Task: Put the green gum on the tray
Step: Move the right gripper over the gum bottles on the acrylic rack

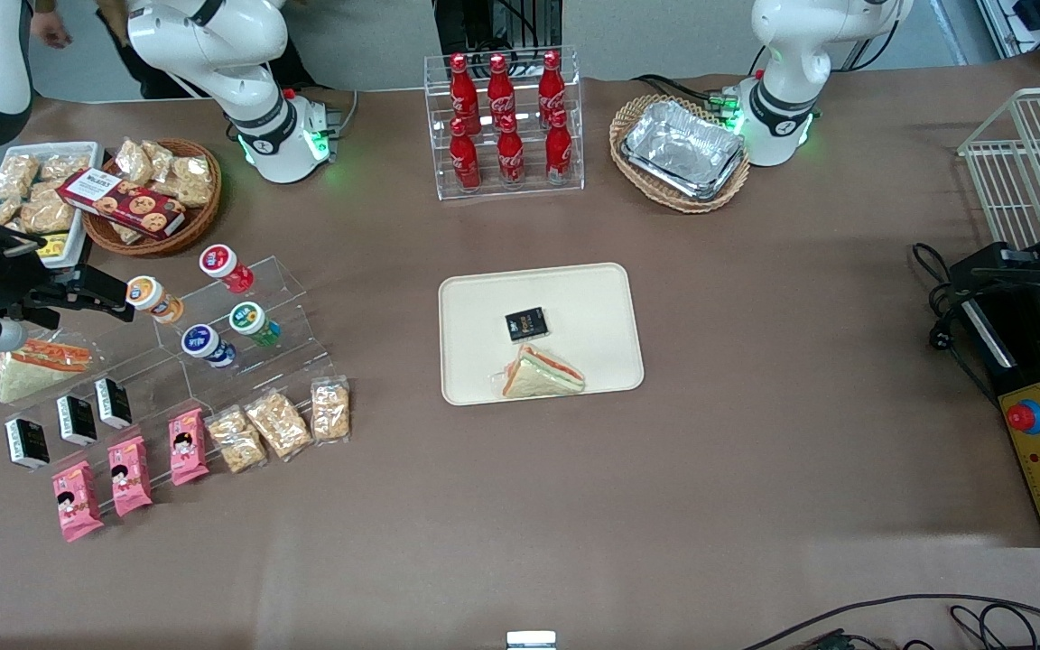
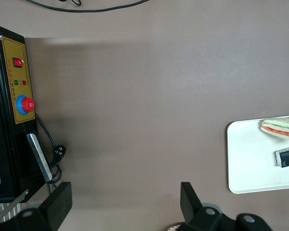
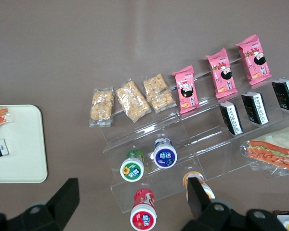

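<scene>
Black two-finger gripper (image 3: 130, 202) hangs open, empty, above the clear acrylic stepped stand (image 1: 213, 334). Small green-lidded gum bottle (image 1: 254, 322) sits on that stand, just beside the blue-lidded bottle (image 1: 206, 345); cream rectangular tray (image 1: 540, 332) lies well apart. Risk: tight spacing, fingers clip the blue neighbour or tip bottles off.

End effector (image 3: 132, 197) open above green gum (image 3: 133, 166) on acrylic stand (image 3: 183, 144).
</scene>
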{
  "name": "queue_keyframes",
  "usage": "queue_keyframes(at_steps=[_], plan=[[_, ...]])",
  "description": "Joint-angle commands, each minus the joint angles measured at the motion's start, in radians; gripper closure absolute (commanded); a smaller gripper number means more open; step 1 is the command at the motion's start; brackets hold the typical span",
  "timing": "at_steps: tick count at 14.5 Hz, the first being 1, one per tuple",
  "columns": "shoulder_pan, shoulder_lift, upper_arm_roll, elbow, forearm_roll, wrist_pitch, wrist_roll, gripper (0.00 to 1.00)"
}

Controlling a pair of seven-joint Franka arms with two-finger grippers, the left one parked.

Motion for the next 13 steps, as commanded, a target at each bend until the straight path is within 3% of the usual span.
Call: queue_keyframes(at_steps=[1, 5, 8, 13], plan=[[0.002, 0.015, 0.001, 0.027, -0.015, -0.003, -0.004, 0.00], [0.003, 0.010, 0.005, 0.018, -0.011, -0.014, -0.014, 0.00], [0.003, -0.005, 0.005, -0.022, -0.011, -0.008, -0.166, 0.00], [0.015, -0.065, 0.005, -0.140, -0.011, -0.011, -0.240, 0.00]])
